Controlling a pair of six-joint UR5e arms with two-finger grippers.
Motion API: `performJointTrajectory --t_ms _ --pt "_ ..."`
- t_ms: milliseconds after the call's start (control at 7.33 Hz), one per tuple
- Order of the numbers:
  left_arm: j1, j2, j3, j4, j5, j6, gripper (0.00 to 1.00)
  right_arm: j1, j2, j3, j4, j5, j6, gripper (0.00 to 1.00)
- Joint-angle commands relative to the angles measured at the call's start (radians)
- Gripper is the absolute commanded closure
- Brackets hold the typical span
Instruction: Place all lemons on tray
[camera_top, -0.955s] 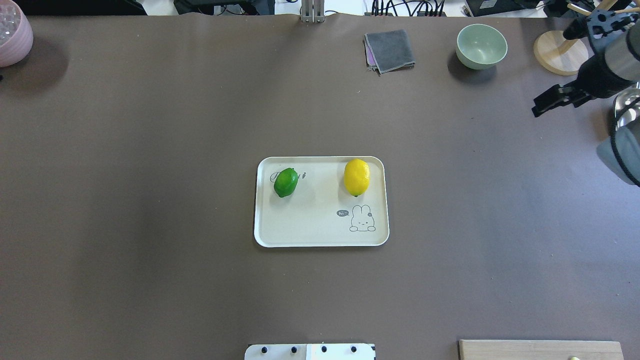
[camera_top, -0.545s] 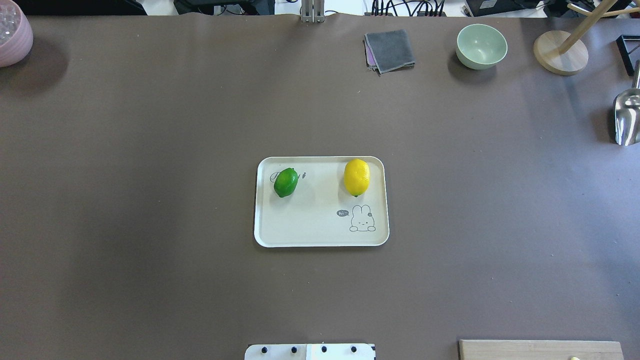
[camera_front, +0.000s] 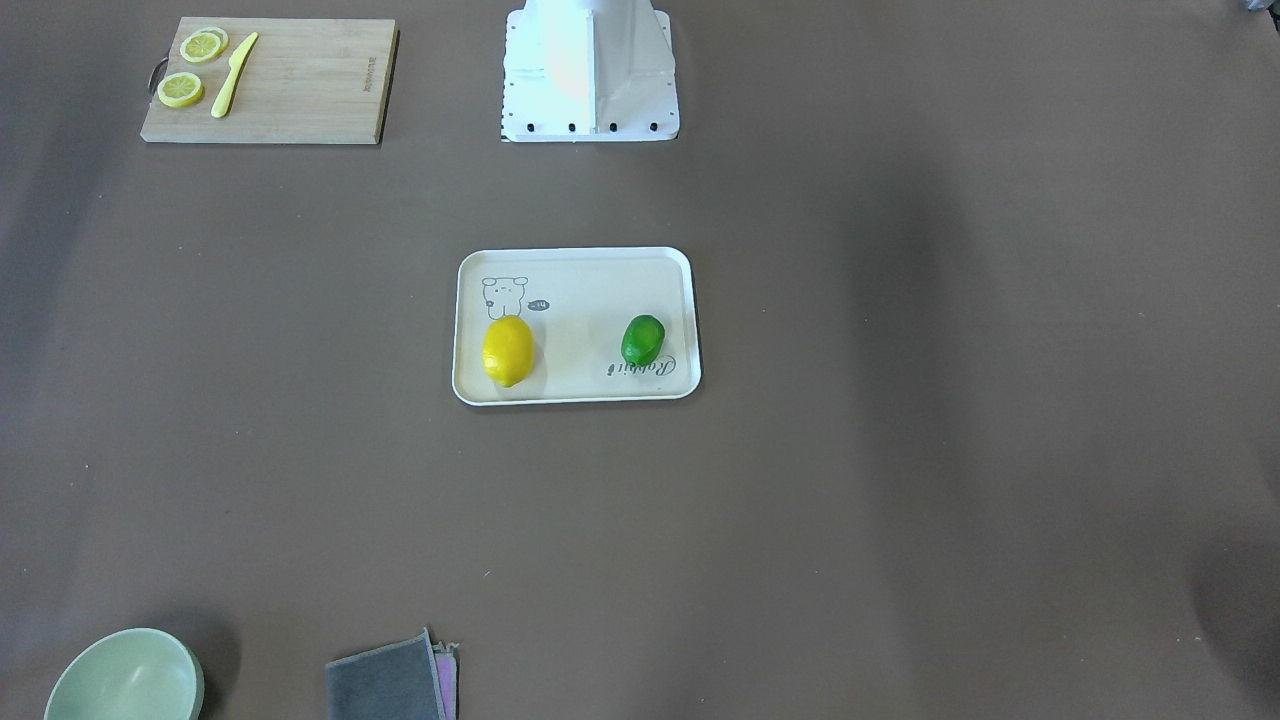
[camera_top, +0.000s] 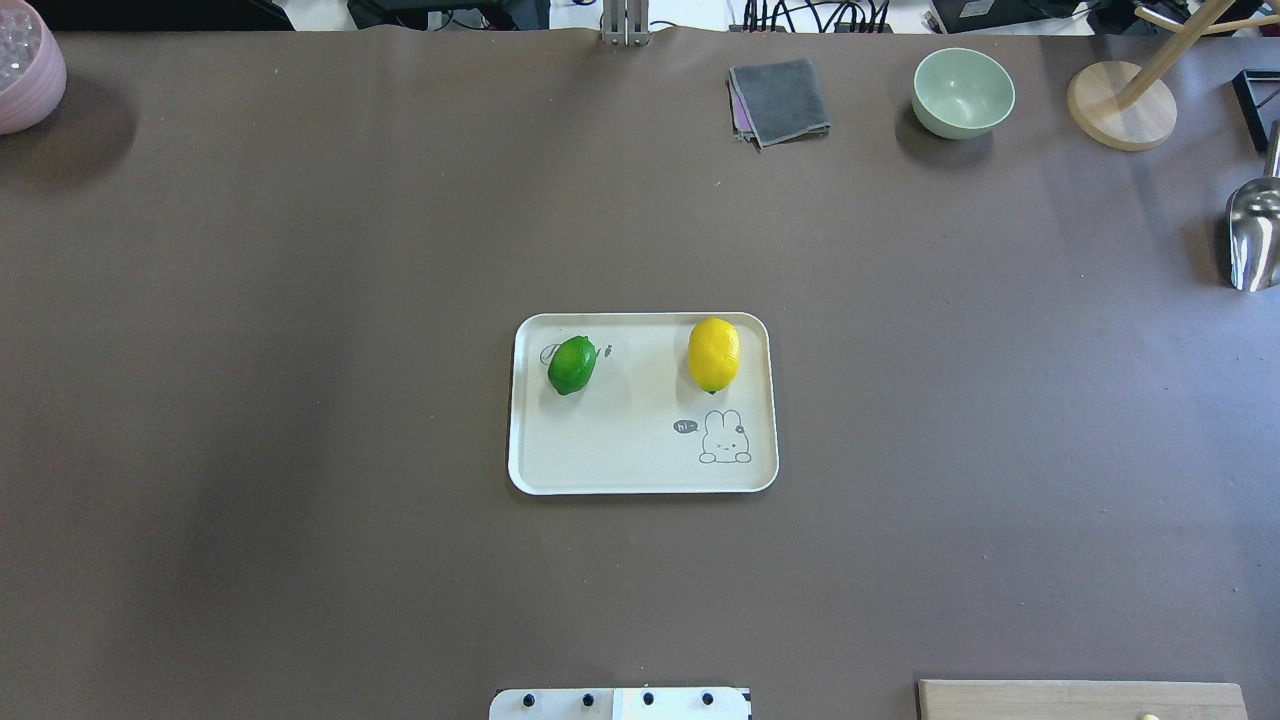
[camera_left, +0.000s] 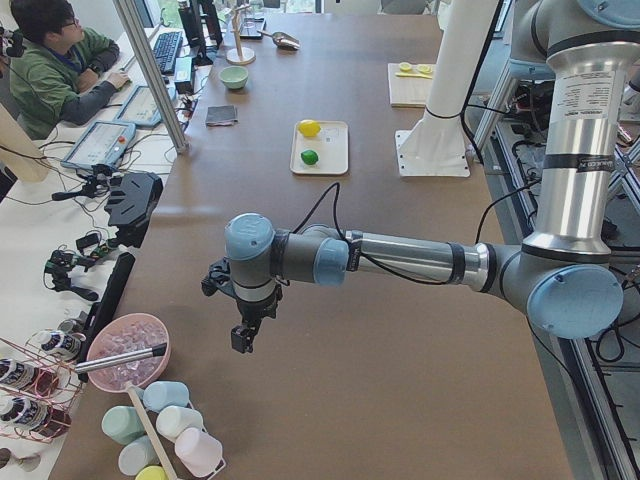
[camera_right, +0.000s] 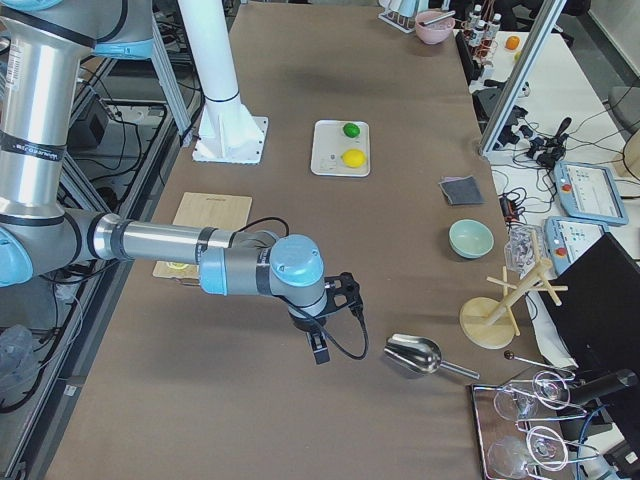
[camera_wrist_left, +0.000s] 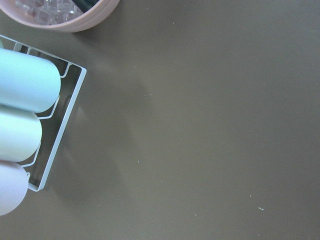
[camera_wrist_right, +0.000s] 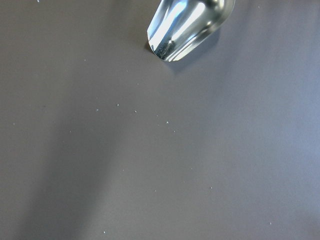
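**Both lemons on tray, arms still moving at table ends**

Tray (camera_top: 620, 462) sits mid-table. Yellow lemon (camera_top: 713, 355) lies near the tray's far right corner, long axis running toward the robot. Green lemon (camera_top: 571, 365) is near the far left corner, over the script print. Both are fully inside the rim, apart from each other, with nothing touching them. By the layout the task looks done.

Left gripper (camera_left: 243, 335) hangs over bare table near the left end, close to the pink bowl (camera_left: 128, 350) and holding nothing. Right gripper (camera_right: 318, 348) hangs near the right end, beside the metal scoop (camera_right: 415, 355), also with nothing in it. Both show only in the side views, so I cannot tell whether the fingers are apart or together.

Handling guess: the fruits are small ovals, likely light and stiff. The green skin is glossy, so probably slick. The rounded shape rolls easily on the flat tray, and the rim should stop it. If regrasped, pinch across the short axis at the widest middle, from above, with fingers on the flanks rather than the pointed ends. Moderate squeeze should be enough.
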Motion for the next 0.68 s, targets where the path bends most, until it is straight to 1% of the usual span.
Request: performJointTrajectory --t_ms 0,136,273,409,545 --pt "-0.052 0.008 -0.011 0.103 -0.158 -0.001 0.00 0.006 0.009 -0.066 0.041 0.001 -0.009 0.00" --pt "-0.061 0.008 -0.005 0.190 -0.153 -0.001 0.00 -0.048 0.048 -0.062 -0.003 -0.012 -0.006 0.00" --pt "-0.063 0.013 -0.025 0.215 -0.140 0.000 0.00 -0.117 0.140 -0.032 -0.205 -0.055 0.026 0.00" --pt "-0.064 0.046 -0.031 0.212 -0.141 0.002 0.00 -0.116 0.262 -0.002 -0.446 -0.089 0.074 0.00" --pt "-0.064 0.075 -0.070 0.212 -0.141 0.005 0.00 -0.114 0.271 0.028 -0.527 -0.066 0.089 0.00"
